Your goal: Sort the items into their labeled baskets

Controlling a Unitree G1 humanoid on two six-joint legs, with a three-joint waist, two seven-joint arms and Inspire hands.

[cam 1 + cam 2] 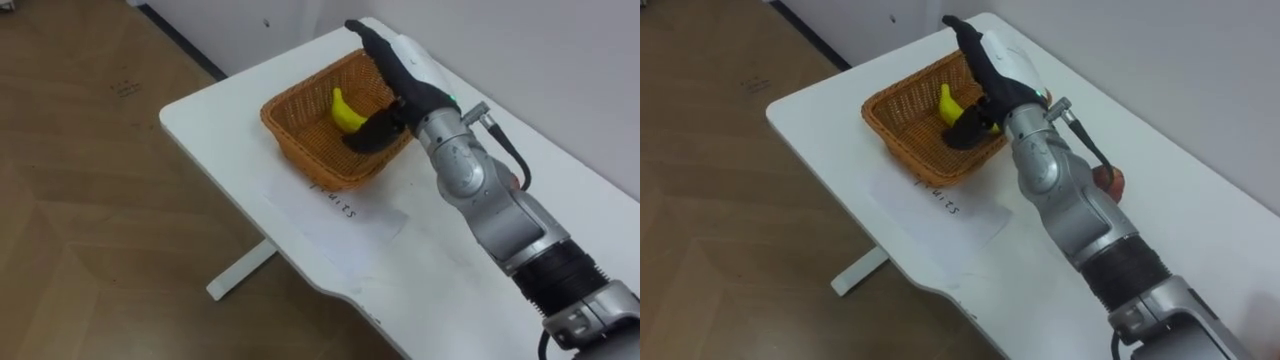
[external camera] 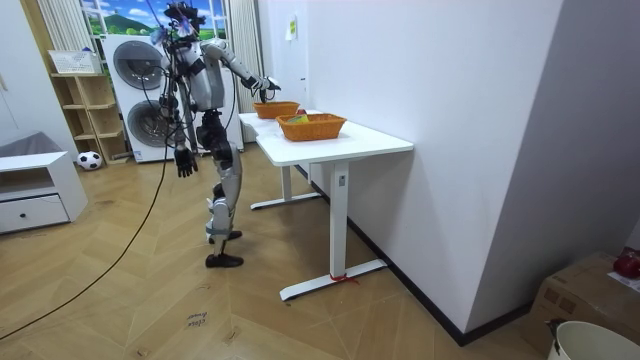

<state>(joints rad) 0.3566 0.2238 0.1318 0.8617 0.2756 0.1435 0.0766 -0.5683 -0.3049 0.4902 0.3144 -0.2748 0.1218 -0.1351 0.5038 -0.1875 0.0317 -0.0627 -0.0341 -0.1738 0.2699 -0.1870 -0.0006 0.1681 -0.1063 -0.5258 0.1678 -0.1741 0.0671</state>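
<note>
— Where the left eye looks down, what is there?

— A white table (image 1: 225,100) with a brown basket (image 1: 290,132) on it. A yellow banana (image 1: 347,112) lies inside the basket. The right hand (image 1: 400,72) is over the basket. Its fingers are straight and spread, and it holds nothing. Its thumb points down, just beside the banana. A paper (image 1: 345,215) lies on the table next to the basket.

— And the right eye?

— The same, plus a small red thing (image 1: 1113,180) peeking out from behind the arm. I cannot tell what it is.

— And the room view?

— The robot stands by the table, with its right arm stretched over that basket, the far one. A second basket (image 2: 312,127) sits nearer on the same table. The left hand (image 2: 185,162) hangs by its side.
</note>
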